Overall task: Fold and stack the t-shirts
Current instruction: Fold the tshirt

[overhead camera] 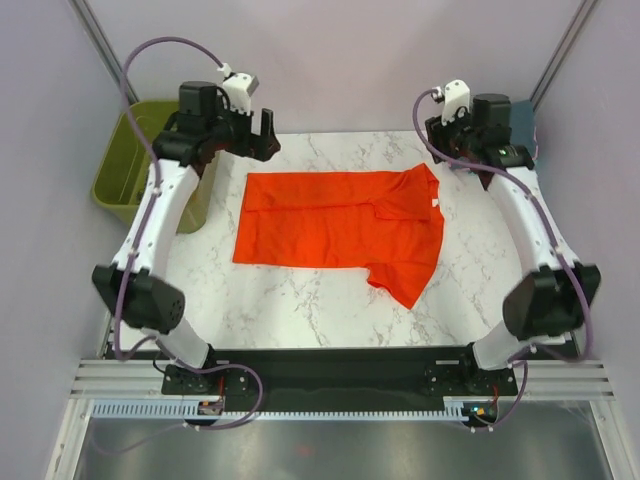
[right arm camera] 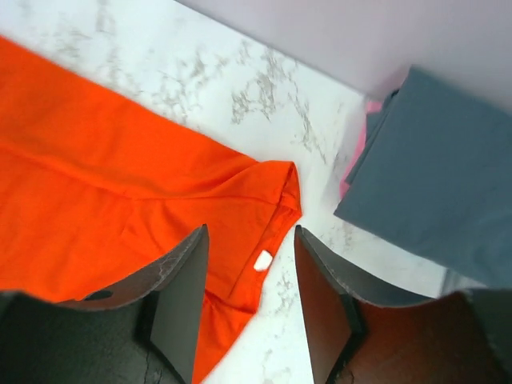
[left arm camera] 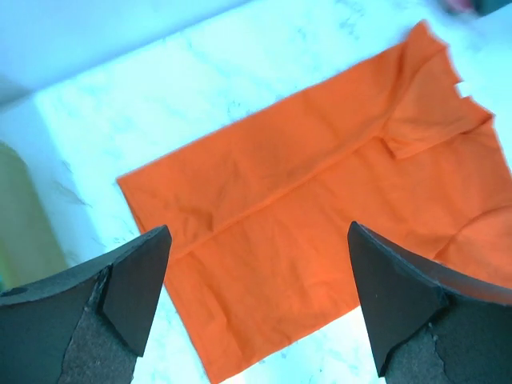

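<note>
Between my left claw [overhead camera: 255, 138] and right claw [overhead camera: 442, 145], from above, the orange-red t-shirt [overhead camera: 340, 225] lies folded lengthwise on the marble table [overhead camera: 300, 300], one sleeve spread. Left wrist: my fingers [left arm camera: 120, 288] gape empty above its hem. Right wrist: my fingers [right arm camera: 180, 308] are parted, empty, over its collar. Right of them, a slate-blue shirt [right arm camera: 432, 176] covers a pink shirt [right arm camera: 358, 156].

Bright orange-red short-sleeved cloth t-shirt [overhead camera: 340, 228]: plain, one colour throughout. Small white neck label [right arm camera: 262, 260] inside collar. White marble-look tabletop [overhead camera: 300, 300] w/ thin grey veins. Olive-green plastic basket [overhead camera: 125, 165], plain. Slate-blue cloth shirt [right arm camera: 432, 184], plain, w/ strip of pink cloth [right arm camera: 354, 164] at its edge. Left fingers [left arm camera: 132, 288] & right fingers [right arm camera: 180, 296] matt black. White arm links [overhead camera: 150, 215], black joints [overhead camera: 140, 300]. Dull purple cables [overhead camera: 170, 41]. Pale lilac-grey walls [overhead camera: 350, 60].
</note>
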